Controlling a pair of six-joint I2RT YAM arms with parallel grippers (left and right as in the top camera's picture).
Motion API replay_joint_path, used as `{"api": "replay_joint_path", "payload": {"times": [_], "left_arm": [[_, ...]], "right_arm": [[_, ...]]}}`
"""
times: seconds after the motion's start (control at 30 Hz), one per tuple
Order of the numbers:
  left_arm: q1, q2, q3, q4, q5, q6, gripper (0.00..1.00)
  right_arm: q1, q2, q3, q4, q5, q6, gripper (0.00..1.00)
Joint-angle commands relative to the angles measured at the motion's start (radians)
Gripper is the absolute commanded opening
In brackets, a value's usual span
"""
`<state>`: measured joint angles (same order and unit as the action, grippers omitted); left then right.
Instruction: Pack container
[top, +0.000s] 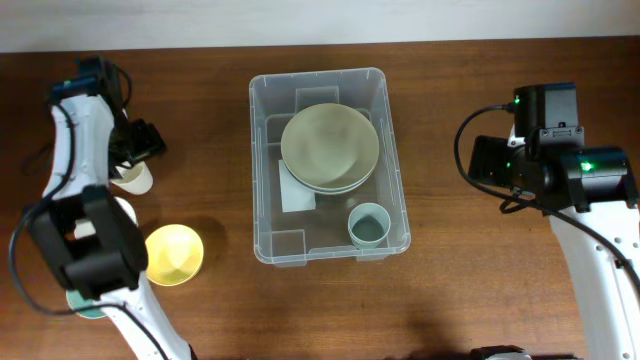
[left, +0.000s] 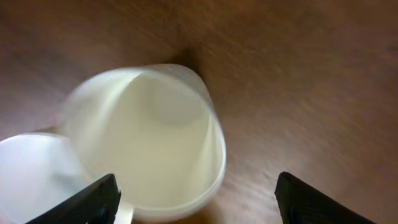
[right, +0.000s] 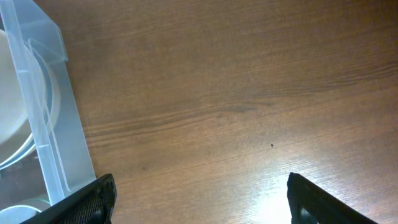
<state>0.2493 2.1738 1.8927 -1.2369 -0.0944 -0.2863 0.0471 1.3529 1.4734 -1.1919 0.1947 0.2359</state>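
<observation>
container (top: 262, 160): large clear plastic rectangular bin, rounded corners, moulded notches in its walls
pose: upright and open-topped, long sides running toward and away from the robot, resting flat on the tabletop (top: 450, 280)
place: middle of the tabletop
base: white label showing through the bottom, partly hidden
contents: pale green bowls (top: 330, 148) stacked in the far half; a small blue-green cup (top: 368, 224) upright in the near right corner
right wrist view: one clear corner and wall (right: 53, 124) at the left edge
</observation>
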Motion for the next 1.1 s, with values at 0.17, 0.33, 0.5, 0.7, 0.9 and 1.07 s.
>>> {"api": "replay_joint_path", "payload": {"times": [0.17, 0.33, 0.5, 0.7, 0.9, 1.07], "left_arm": [[0.002, 0.111, 0.0, 0.036, 0.003, 0.015, 0.48], [-0.011, 0.11, 0.004, 0.041, 0.007, 0.015, 0.13], [-0.04, 0.105, 0.026, 0.024, 0.024, 0.016, 0.01], [-0.118, 0.03, 0.159, -0.09, 0.031, 0.016, 0.0], [-0.239, -0.162, 0.25, -0.135, 0.057, 0.016, 0.01], [-0.389, -0.349, 0.253, -0.122, 0.057, 0.016, 0.01]], "right_arm": [[-0.002, -0.004, 0.01, -0.021, 0.019, 0.008, 0.83], [-0.002, -0.004, 0.01, -0.028, 0.02, 0.008, 0.83], [-0.002, -0.004, 0.01, -0.029, 0.02, 0.008, 0.83], [-0.002, -0.004, 0.01, -0.032, 0.02, 0.008, 0.83], [-0.002, -0.004, 0.01, -0.032, 0.02, 0.008, 0.83], [-0.01, -0.004, 0.01, -0.036, 0.024, 0.022, 0.79]]}}
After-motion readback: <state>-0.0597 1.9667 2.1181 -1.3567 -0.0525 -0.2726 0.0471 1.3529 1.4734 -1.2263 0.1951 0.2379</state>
